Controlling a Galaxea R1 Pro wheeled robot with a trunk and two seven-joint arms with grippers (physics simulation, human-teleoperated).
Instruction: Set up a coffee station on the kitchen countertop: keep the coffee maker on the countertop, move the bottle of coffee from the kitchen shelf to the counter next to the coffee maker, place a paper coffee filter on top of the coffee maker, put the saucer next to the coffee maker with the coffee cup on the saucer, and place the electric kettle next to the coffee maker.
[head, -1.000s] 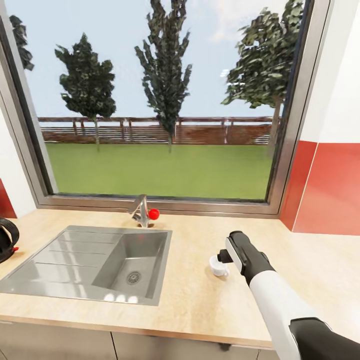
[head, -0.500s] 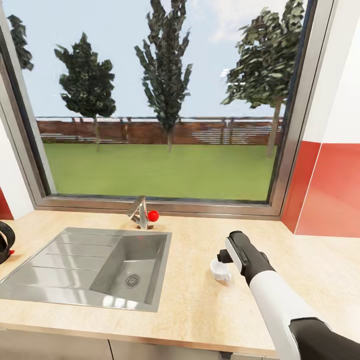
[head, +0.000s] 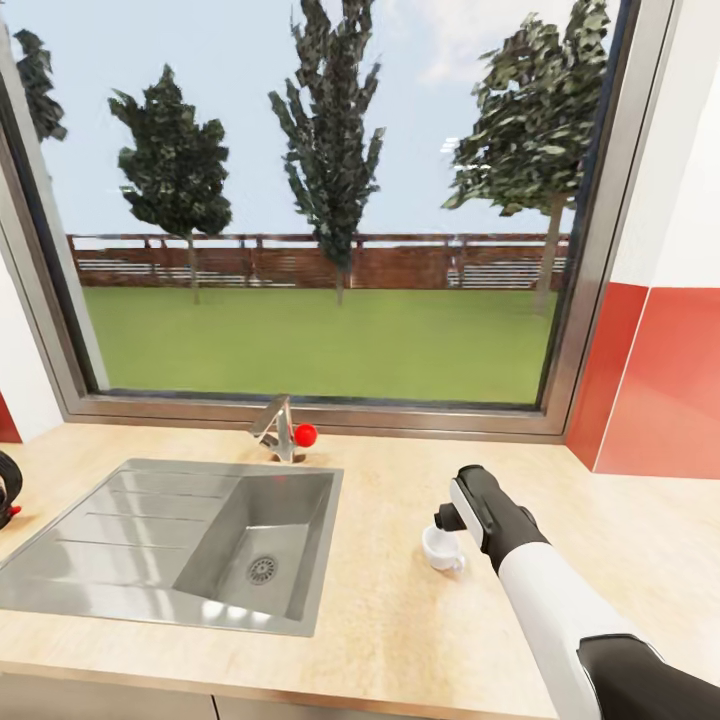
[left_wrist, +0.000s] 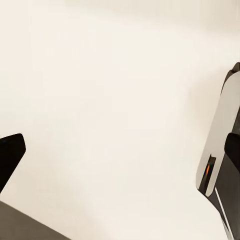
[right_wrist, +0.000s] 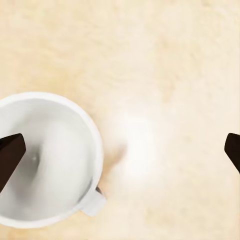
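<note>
A small white coffee cup (head: 440, 549) with a side handle stands upright on the light wood kitchen countertop (head: 380, 620), right of the sink. My right gripper (head: 444, 521) hangs just above it, pointing down. In the right wrist view the coffee cup (right_wrist: 47, 160) lies under one fingertip (right_wrist: 10, 152), and my right gripper (right_wrist: 120, 150) is open, its jaws wide apart and touching nothing. The electric kettle's black loop handle (head: 6, 488) shows at the far left edge. My left gripper (left_wrist: 120, 150) is open over a plain cream surface.
An inset steel sink (head: 120, 520) with a faucet and red knob (head: 304, 434) takes up the left half of the counter. A large window (head: 320, 200) runs behind it. A red and white wall (head: 660, 380) closes the right side.
The whole view has shifted, so the camera moved: sink and faucet slid slightly down and the kettle slipped further off the left edge. The cup now sits a little lower under my right gripper.
</note>
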